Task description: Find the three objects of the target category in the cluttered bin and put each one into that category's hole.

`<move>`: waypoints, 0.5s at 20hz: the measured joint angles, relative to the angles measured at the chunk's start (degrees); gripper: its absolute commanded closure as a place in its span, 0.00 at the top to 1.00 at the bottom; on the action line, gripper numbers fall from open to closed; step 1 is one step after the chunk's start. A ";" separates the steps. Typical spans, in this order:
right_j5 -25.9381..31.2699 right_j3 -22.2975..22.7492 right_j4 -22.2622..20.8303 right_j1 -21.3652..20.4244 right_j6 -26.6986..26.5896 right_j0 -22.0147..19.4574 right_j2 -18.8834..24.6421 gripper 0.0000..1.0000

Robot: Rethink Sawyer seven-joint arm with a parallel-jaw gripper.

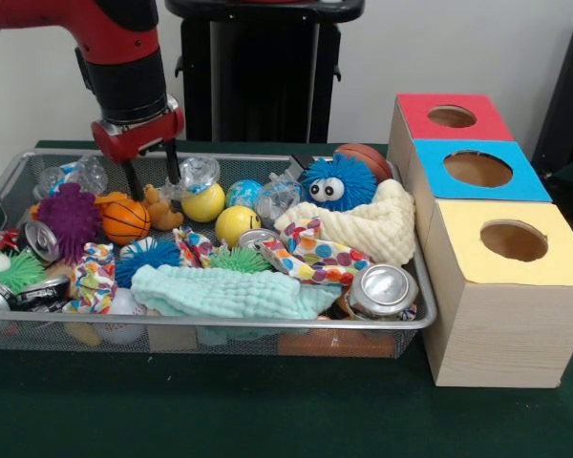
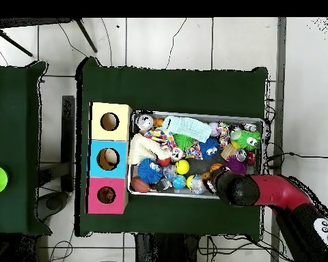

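Green worktop (image 1: 267, 420) carries the bin (image 1: 210, 325), still heaped with clutter. Farther back, the tool (image 1: 153, 181) hangs with fingers apart, gripping nothing, just beside a tan bear-like toy (image 1: 159, 207). At the far right, the red-ringed hole (image 1: 452, 116) looks empty, so all placements seemingly remain.

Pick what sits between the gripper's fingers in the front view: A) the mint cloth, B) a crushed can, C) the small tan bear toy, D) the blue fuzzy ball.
C: the gripper hangs open over the bin, its two fingers straddling the bear toy beside the toy basketball.
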 measured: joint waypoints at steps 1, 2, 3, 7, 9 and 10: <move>-0.21 -0.02 -0.45 0.14 0.00 0.24 -0.32 1.00; -0.37 -0.03 -0.72 0.16 0.00 0.44 -0.57 1.00; -0.67 -0.04 -1.06 0.09 0.00 0.75 -0.98 1.00; -1.73 -0.03 -2.17 -0.36 0.00 2.13 -2.67 1.00; -1.91 -0.03 -2.46 -0.43 0.00 2.48 -3.07 1.00; -1.96 -0.03 -2.58 -0.45 0.00 2.63 -3.23 1.00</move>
